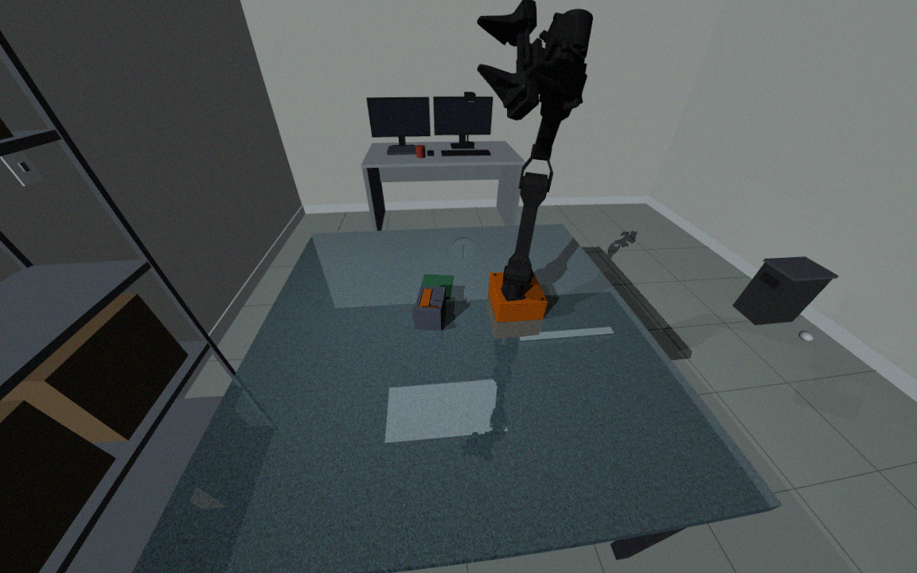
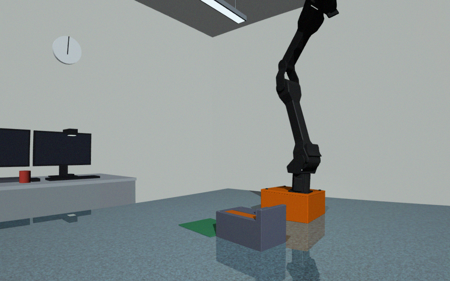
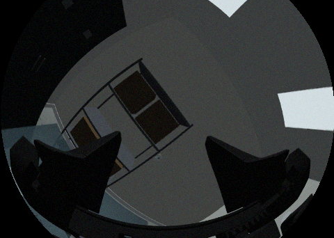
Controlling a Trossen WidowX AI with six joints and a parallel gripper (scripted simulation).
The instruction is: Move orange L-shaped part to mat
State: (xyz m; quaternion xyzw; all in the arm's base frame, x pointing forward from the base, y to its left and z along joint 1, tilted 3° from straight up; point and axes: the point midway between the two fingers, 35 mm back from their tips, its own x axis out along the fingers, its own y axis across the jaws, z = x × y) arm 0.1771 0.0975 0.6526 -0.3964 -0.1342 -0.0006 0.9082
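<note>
Several ways I can see this going sideways from where I'm sitting:

- Gripper is way up top with the arm stretched nearly straight, jaws spread wide with nothing between them. It's well apart from everything that matters, so there's a long descent, and any aim error on the way down lands on the wrong spot.
- Part is sitting flush in the tray, at about 9 o'clock from the base in the top view. Nothing sticks up to grab yet.
- Biggest worry: pressing the wrong end. From the exterior view I can't really tell which end is the L, so I'd be guessing. Push the wrong one, or near the middle, and it probably just stays put.
- One whole end wall of the tray stands taller than the rest. Coming in with jaws this wide, a finger could clip it and shove the whole tray.
- Wrist cam is no help right now; it's showing shelving and wall between the fingers, not the tray.
- Mat is just beside the tray on its far side, at 12 o'clock in the top view, and partly hidden by it. It looks small, so the part could land half off it or flipped.
</note>
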